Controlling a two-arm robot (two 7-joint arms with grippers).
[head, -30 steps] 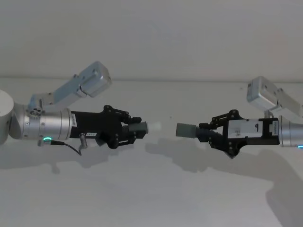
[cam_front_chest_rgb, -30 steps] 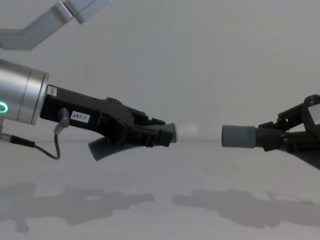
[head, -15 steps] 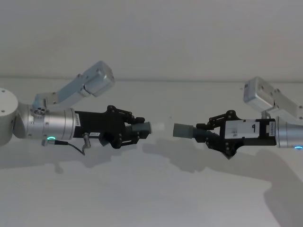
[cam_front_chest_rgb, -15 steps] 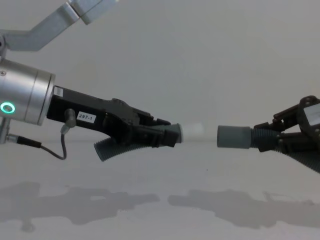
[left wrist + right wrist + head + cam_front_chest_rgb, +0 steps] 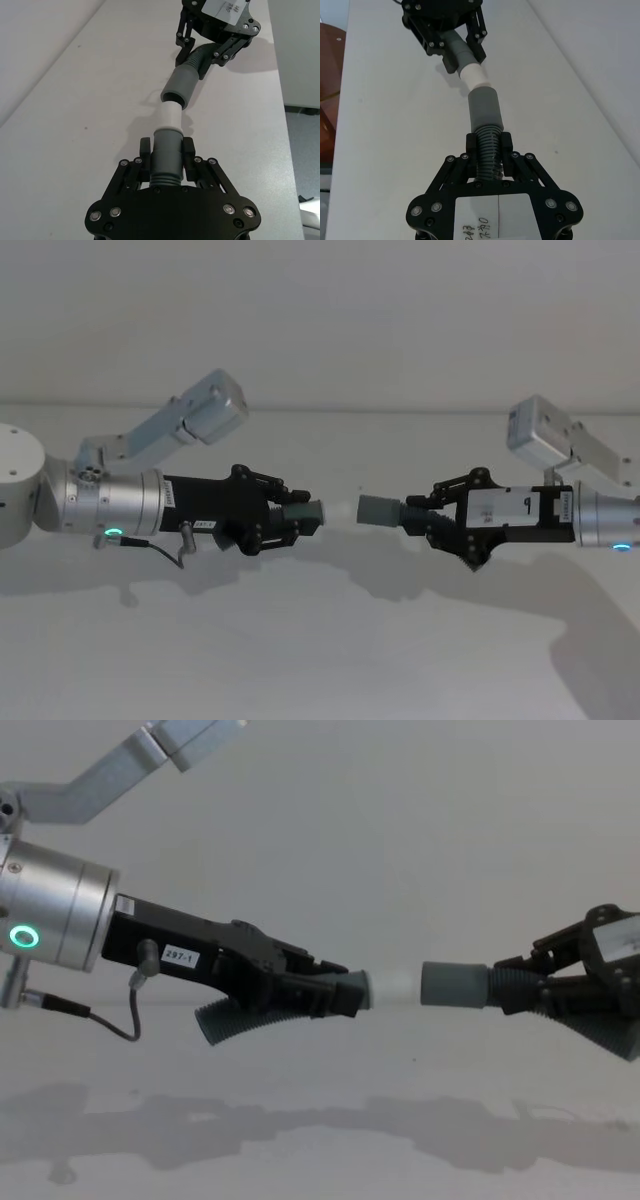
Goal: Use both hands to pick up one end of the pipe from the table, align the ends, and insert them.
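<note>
Grippers, left and right, jaws clamping their hoses, are closing the gap: tip is now meeting sleeve, insertion starting.

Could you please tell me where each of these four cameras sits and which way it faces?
Head: high, looking down at the table; both arms show.
Chest: low, looking across; left tool and right tool enter from the sides.
Left wrist: along its tool toward the white tip.
Right wrist: along its tool toward the grey sleeve.
All four share tip meeting sleeve.
</note>
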